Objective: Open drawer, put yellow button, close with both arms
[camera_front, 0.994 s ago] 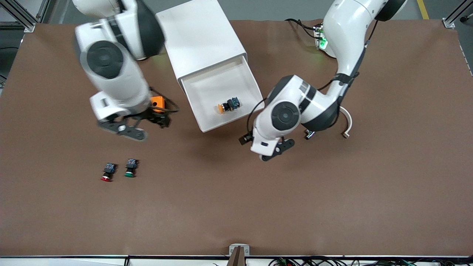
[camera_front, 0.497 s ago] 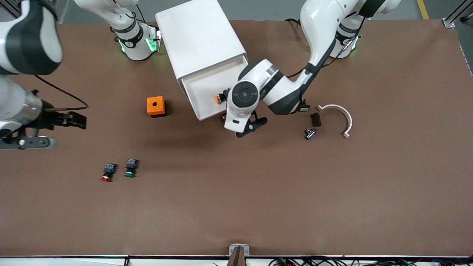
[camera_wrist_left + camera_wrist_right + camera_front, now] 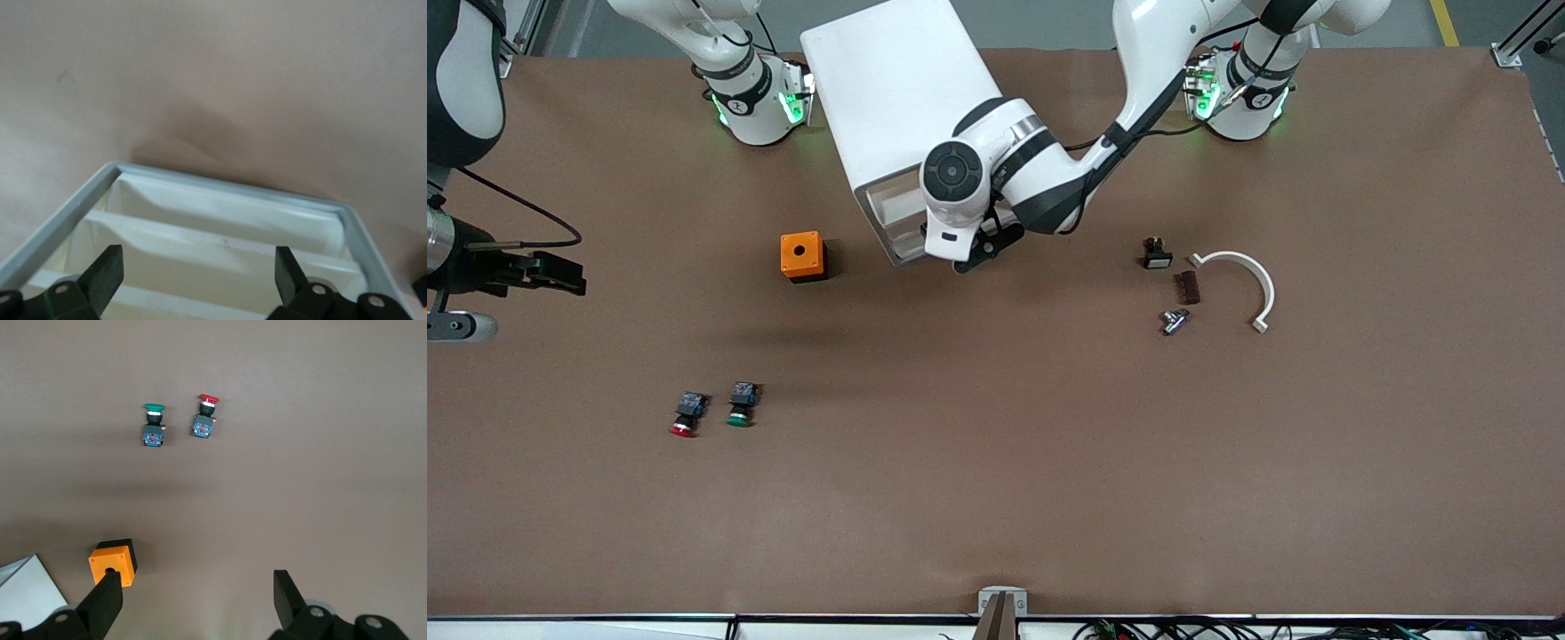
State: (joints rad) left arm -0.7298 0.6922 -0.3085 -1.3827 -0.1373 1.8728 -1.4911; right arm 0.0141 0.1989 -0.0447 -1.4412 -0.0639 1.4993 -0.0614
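The white cabinet [image 3: 898,80] stands near the robots' bases. Its top drawer [image 3: 894,212] is shut, showing none of its inside. The yellow button is hidden. My left gripper [image 3: 971,251] is at the drawer's front, open and empty. In the left wrist view my left gripper [image 3: 197,277] faces the cabinet's frame [image 3: 60,220] and the cream drawer fronts [image 3: 220,240]. My right gripper [image 3: 569,277] is open and empty, up over the table's edge at the right arm's end. It also shows open in the right wrist view [image 3: 197,600].
An orange box [image 3: 800,256] sits beside the cabinet toward the right arm's end. A red-capped button [image 3: 683,416] and a green-capped button [image 3: 741,404] lie nearer the front camera. A white curved piece [image 3: 1240,271] and small dark parts [image 3: 1187,286] lie toward the left arm's end.
My left gripper moved against the drawer's front and the drawer slid from wide open to fully shut, hiding the yellow button. My right arm swung away to its end of the table.
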